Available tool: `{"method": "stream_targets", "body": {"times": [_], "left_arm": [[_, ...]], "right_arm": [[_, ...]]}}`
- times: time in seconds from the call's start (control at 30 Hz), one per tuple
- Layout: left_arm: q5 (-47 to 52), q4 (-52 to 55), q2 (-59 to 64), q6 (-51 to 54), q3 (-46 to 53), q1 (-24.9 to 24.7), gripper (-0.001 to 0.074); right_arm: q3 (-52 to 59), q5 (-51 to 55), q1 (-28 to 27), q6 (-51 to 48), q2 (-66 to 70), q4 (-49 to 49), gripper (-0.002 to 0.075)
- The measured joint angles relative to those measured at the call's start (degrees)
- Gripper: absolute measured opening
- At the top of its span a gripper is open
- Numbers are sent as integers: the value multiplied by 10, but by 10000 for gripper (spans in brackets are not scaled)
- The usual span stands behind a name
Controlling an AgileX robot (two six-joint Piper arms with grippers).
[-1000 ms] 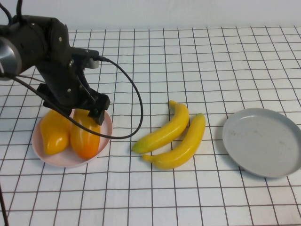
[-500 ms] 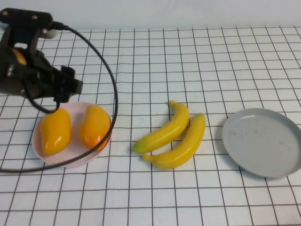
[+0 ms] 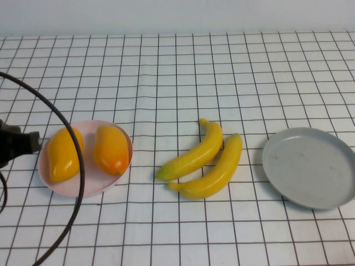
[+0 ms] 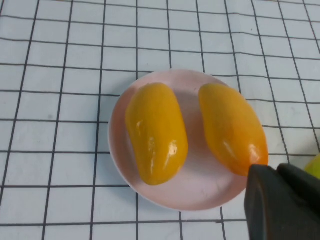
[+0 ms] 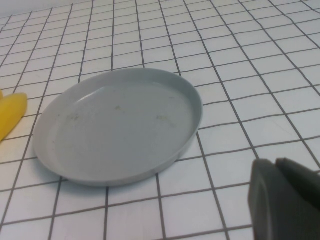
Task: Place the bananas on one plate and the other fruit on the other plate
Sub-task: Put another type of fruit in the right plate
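Two orange-yellow mango-like fruits lie side by side on the pale pink plate at the left; both also show in the left wrist view. Two bananas lie together on the table in the middle. The grey plate is empty at the right and fills the right wrist view. My left gripper is shut and empty, held above the pink plate's edge. My right gripper is shut and empty, close to the grey plate.
A black part of the left arm and its cable show at the left edge, the cable arcing over the pink plate. A banana tip shows in the right wrist view. White gridded table all round.
My left arm has lifted off the right-hand mango on the pink plate and drawn back to the left, nearly out of the high view. That mango has shifted a little to the right and back; the other fruit and the plates have not moved.
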Motion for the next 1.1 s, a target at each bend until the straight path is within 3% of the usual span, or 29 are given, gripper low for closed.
{"method": "stream_targets", "body": {"times": [0.23,0.43,0.63,0.77,1.1], "left_arm": [[-65,-110,-26,160,51,0,-1],[-308,-197,-74,218,220,0,-2],[-518,-156,-195,192,391,2,-2],[-525,-159,-297,188,447,35,-2],[-411,-125,-472,188,502,205,-2]], "right_arm": [[0,0,0,0,0,0,-16],[0,0,0,0,0,0,-16],[0,0,0,0,0,0,-16],[0,0,0,0,0,0,-16],[0,0,0,0,0,0,-16]]}}
